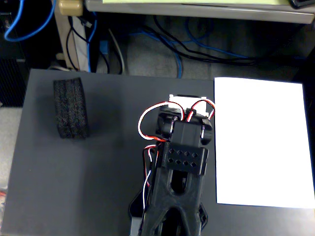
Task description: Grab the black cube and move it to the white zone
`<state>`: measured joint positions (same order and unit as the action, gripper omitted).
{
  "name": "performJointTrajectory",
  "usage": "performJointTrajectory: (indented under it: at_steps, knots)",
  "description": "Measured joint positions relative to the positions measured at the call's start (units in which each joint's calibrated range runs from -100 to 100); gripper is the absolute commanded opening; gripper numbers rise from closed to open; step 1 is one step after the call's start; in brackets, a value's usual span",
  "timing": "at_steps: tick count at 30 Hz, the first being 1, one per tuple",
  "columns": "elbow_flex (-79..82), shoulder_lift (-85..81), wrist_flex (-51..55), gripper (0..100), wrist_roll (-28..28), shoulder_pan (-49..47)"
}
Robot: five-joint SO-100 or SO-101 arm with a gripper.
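Observation:
The black cube [72, 109], a rough black foam block, lies on the dark grey mat [98, 187] at the upper left. The white zone [261, 142], a white paper sheet, lies at the right edge of the mat. My black arm [179, 167] reaches up from the bottom middle, folded over itself between the two. My gripper [186, 114] is at the arm's top end, seen from above among red and white wires. Its fingers are hidden under the wrist, so I cannot tell how the jaws stand. It is well to the right of the block and holds nothing that I can see.
Beyond the mat's far edge is a floor with blue and black cables [197, 49] and a table leg [66, 29]. Bare mat lies between the block and the arm.

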<state>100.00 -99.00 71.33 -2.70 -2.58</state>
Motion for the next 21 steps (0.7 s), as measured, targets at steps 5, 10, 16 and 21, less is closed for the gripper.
performJointTrajectory:
  at_steps: [5, 10, 16, 21]
  knots:
    - [0.0, 0.0, 0.0, 1, 0.0, 0.0]
    - [0.0, 0.0, 0.0, 1, 0.0, 0.0]
    - [-6.86, 0.5, 0.17, 1, 0.0, -0.07]
    - [-16.18, 0.5, 4.45, 1, 0.0, -0.07]
